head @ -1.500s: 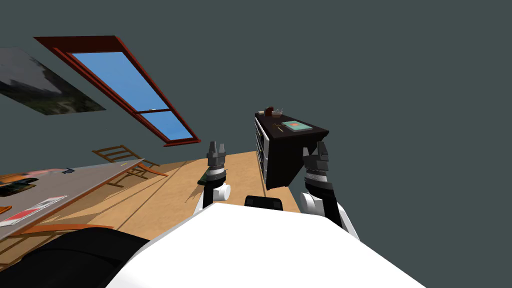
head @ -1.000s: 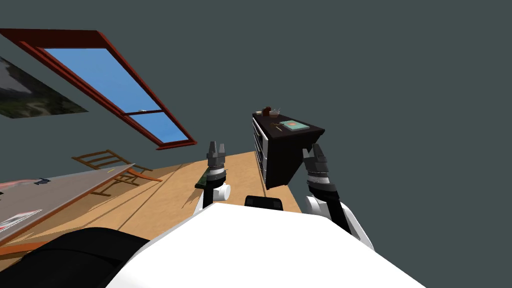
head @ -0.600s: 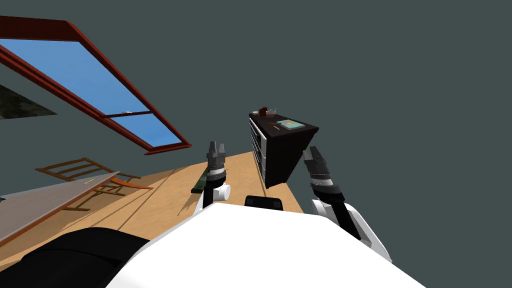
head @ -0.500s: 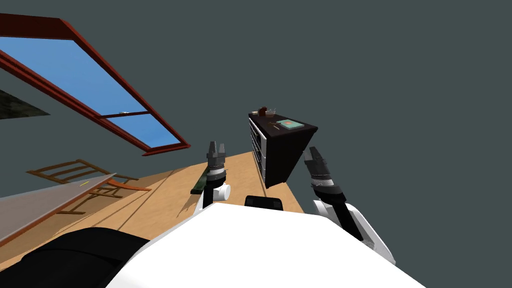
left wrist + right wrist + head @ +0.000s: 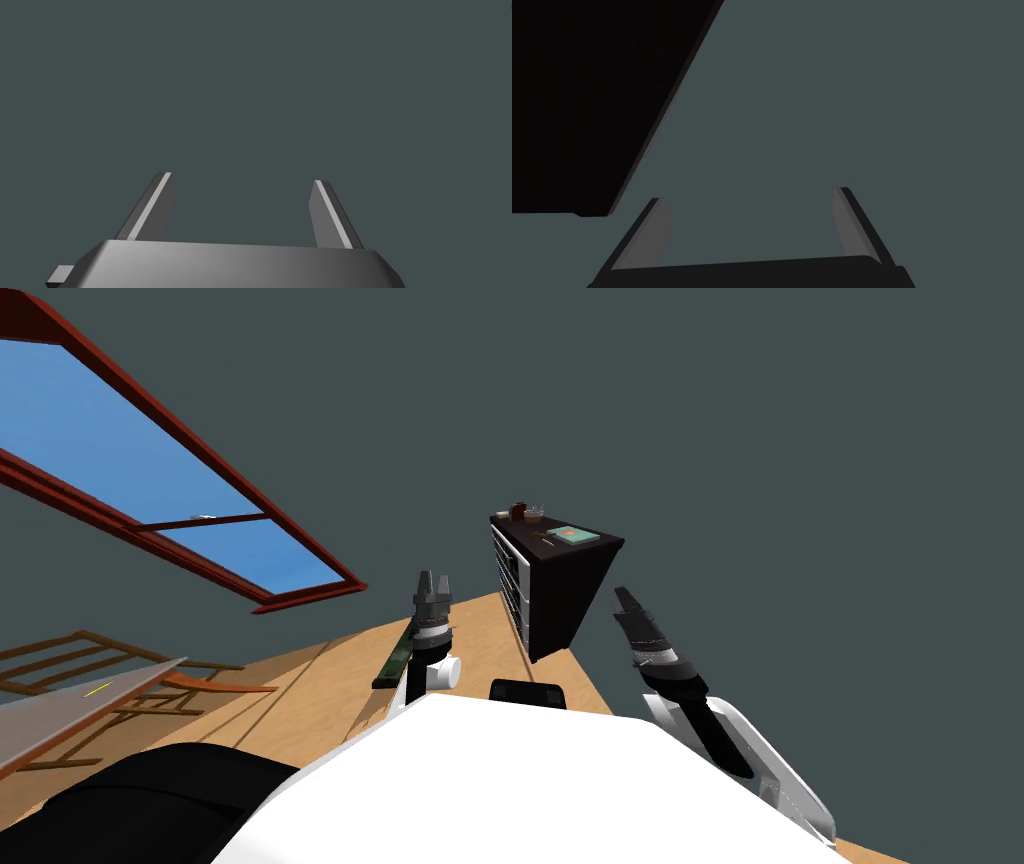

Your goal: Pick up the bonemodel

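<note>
Cabinet [image 5: 566,588] one, left gripper [image 5: 432,579], right gripper [image 5: 622,595] parted

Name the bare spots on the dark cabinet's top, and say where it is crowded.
Bare: the near corner of the cabinet, between the green book and the edge. Crowded: the far end, where small items cluster, too small to name.

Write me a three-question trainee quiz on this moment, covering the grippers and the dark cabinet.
1. True or false: the left gripper is shut on something.
2. What lies flat on top of the dark cabinet? A) a teal book B) a white plate C) a laptop
3. In the head view, which gripper is nearer the cabinet?
Key: 1 false, its fingers stand open with nothing between them. 2 A. 3 the right gripper.
</note>
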### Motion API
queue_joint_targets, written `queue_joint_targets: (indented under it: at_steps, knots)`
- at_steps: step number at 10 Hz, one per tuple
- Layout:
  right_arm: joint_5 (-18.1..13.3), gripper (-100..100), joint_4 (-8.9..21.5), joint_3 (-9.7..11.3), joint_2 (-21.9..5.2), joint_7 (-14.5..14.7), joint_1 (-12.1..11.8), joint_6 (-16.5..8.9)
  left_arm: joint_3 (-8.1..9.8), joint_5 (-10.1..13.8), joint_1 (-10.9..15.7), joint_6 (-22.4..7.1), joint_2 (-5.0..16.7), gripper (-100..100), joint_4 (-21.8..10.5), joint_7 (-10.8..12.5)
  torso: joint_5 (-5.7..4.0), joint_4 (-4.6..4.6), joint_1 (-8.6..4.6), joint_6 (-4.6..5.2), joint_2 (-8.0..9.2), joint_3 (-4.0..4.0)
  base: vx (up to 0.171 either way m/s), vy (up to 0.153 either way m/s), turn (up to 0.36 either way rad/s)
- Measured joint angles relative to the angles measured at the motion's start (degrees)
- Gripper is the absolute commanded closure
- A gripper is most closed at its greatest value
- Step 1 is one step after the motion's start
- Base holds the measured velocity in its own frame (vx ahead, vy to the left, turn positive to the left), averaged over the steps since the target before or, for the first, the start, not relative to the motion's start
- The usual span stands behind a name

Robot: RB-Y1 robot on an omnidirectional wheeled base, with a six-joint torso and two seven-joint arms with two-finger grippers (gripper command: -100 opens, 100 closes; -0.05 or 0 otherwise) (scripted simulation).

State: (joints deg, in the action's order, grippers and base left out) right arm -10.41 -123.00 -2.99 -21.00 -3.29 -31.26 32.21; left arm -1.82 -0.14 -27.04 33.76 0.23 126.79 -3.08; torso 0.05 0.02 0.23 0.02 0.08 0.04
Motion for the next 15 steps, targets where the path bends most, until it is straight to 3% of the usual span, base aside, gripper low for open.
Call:
queue_joint_targets:
  at_steps: [5,15]
  knots:
    - [-2.53,-100,2.35,-2.43,-7.4,0.6,-0.57,2.79,0.0,0.0,0.01,0.0,0.0,0,0.0,0.0,0.01,0.0,0.02,-0.05,-0.03,-0.01,-0.021,0.067,-0.147]
    - [-8.55,-100,8.66,-9.59,-24.14,1.25,-1.54,9.27,0.0,0.0,0.0,0.0,0.0,0,0.0,0.0,0.0,-0.03,-0.01,-0.03,-0.18,-0.1,-0.007,0.069,-0.12]
